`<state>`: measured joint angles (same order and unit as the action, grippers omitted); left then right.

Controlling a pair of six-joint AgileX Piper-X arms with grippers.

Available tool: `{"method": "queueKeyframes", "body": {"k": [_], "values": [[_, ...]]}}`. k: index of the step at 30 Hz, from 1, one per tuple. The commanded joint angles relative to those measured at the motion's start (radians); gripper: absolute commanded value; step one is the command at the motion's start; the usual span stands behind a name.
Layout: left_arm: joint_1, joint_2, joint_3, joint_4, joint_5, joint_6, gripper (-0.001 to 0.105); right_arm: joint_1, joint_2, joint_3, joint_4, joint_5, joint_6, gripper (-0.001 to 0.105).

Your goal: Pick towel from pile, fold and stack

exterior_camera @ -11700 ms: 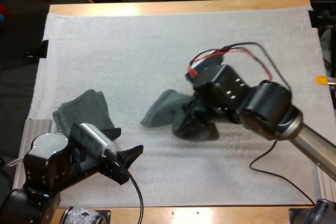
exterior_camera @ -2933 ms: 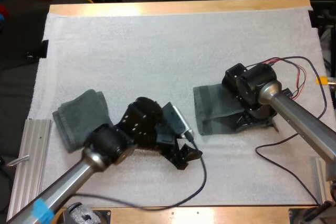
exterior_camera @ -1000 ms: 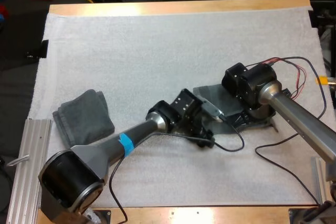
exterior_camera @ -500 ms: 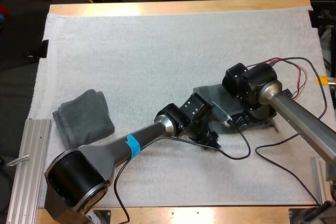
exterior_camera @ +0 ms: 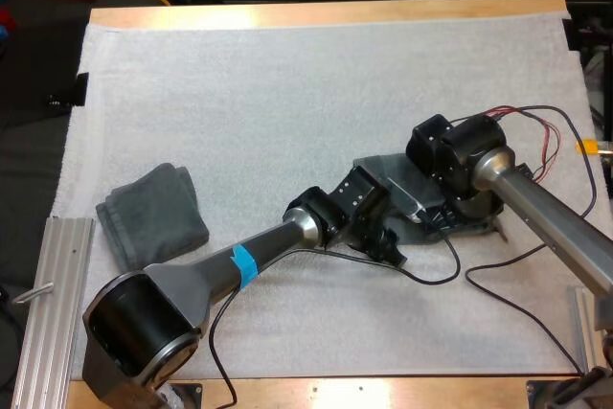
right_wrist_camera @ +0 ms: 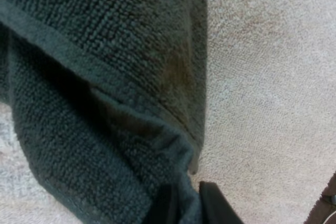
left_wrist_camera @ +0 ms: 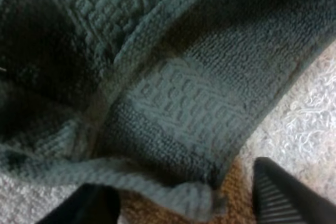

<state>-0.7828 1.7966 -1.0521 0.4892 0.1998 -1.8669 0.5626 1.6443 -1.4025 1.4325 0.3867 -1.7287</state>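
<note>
A dark grey-green towel (exterior_camera: 379, 171) lies partly spread on the white mat, right of centre in the high view. My right gripper (exterior_camera: 443, 219) sits at its right side, and in the right wrist view the gripper (right_wrist_camera: 186, 196) is shut on a bunched edge of the towel (right_wrist_camera: 105, 77). My left gripper (exterior_camera: 387, 240) reaches to the towel's near edge. Seen from the left wrist, the gripper (left_wrist_camera: 173, 184) is open, with the towel's hemmed edge (left_wrist_camera: 173, 114) lying between its fingers (left_wrist_camera: 286, 195). A folded towel (exterior_camera: 153, 213) rests at the mat's left.
A ribbed metal rail (exterior_camera: 53, 275) runs along the table's left front edge. A black cable (exterior_camera: 498, 284) loops over the mat near the right arm. Bare mat (exterior_camera: 316, 74) stretches across the far half of the table.
Over the last second my left gripper has slid a little right along the towel's near edge. The right gripper has stayed put, holding the towel.
</note>
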Motion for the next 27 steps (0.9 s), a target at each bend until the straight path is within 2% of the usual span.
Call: {"method": "queueKeyframes", "body": {"k": [1, 5, 9, 13, 20, 24, 27], "values": [[-0.002, 0.005, -0.007, -0.013, -0.013, -0.02, 0.061, -0.002, -0.009, 0.0, 0.02, -0.011, 0.005, 0.001], [-0.002, 0.005, -0.007, -0.021, 0.041, -0.036, 0.063, -0.002, -0.009, 0.0, 0.02, -0.011, 0.005, 0.001], [-0.002, 0.005, -0.007, -0.032, 0.045, -0.099, 0.063, -0.002, -0.009, 0.0, 0.02, -0.011, 0.005, 0.001], [-0.002, 0.005, -0.007, -0.045, 0.035, -0.118, 0.063, -0.002, -0.009, 0.0, 0.02, -0.011, 0.005, 0.001], [-0.002, 0.017, -0.007, -0.045, -0.03, -0.197, 0.063, -0.002, -0.009, 0.0, 0.02, -0.036, 0.005, 0.001], [-0.002, 0.037, -0.007, -0.047, -0.031, -0.204, 0.063, -0.002, -0.009, 0.0, 0.02, -0.041, 0.005, 0.001], [0.0, 0.037, -0.007, -0.06, -0.031, -0.243, 0.063, -0.002, -0.009, 0.0, 0.02, -0.041, 0.005, 0.001]]}}
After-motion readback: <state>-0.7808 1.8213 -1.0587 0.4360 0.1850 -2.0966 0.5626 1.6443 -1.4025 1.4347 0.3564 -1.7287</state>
